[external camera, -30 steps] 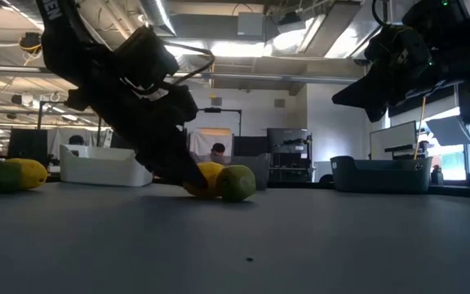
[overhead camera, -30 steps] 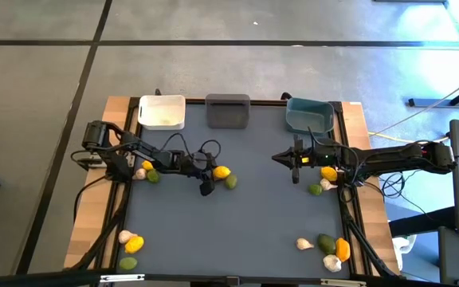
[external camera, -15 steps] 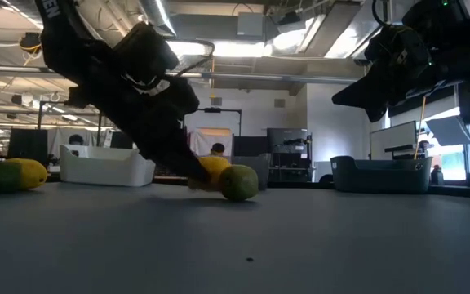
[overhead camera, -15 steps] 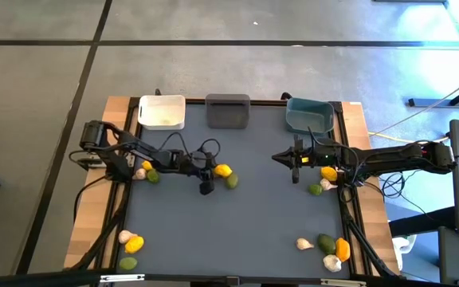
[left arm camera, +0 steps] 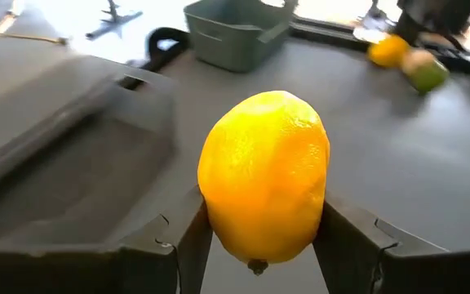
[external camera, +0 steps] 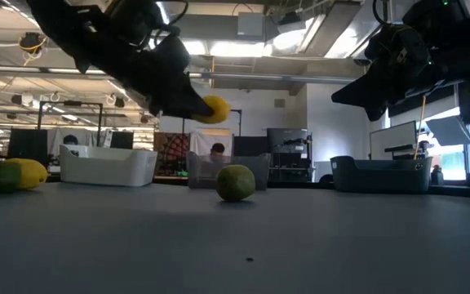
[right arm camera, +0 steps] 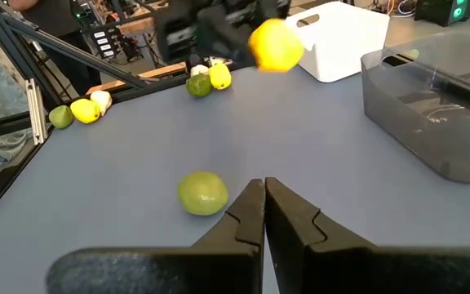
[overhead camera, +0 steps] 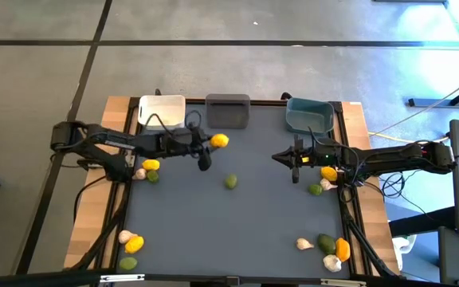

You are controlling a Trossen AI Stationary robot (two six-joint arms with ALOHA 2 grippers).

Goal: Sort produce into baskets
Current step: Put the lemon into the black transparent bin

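Lemon, bright yellow with dimpled skin and a small nub at one end, clamped between the left gripper's two fingers and lifted clear of the table, just in front of the dark grey bin. In the left wrist view the fruit fills the gap between the fingers, with the grey bin off to its left and open table behind it. Grey bin interior: nothing visible inside. White bin stands to the grey bin's left, teal bin to its right; contents of both cannot be told. A lone lime sits on the table in front of the grey bin, below the raised lemon. Right gripper hangs in front of the teal bin, fingers pressed together, holding nothing.
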